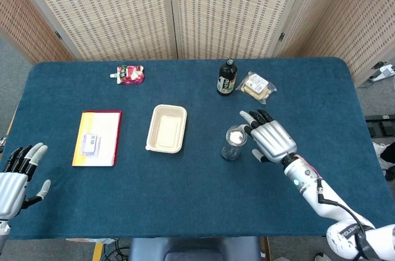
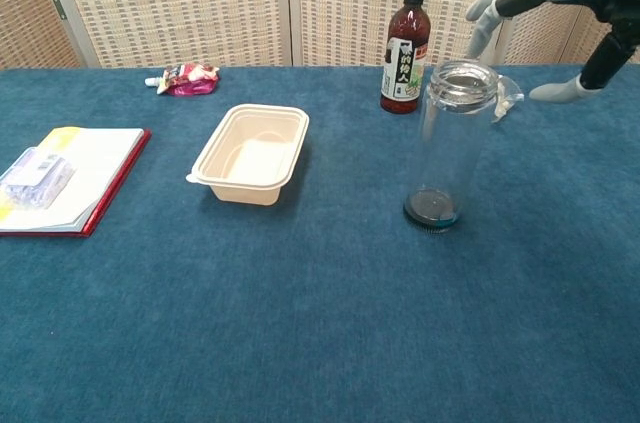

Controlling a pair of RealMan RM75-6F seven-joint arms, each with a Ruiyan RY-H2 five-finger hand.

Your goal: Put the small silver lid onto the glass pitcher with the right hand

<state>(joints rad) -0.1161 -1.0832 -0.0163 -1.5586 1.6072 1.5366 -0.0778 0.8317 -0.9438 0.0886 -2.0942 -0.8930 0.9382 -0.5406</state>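
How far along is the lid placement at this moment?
Not done: the mouth of the glass pitcher is open, a bare glass rim with no lid seated. No loose lid shows on the table. In hand: nothing; the right hand hovers open beside the pitcher's top. Left: probably bringing that hand to the pitcher. The left hand is open and idle.

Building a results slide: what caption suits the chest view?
Open right hand hovers beside the rim of the tall clear glass pitcher on the blue table.
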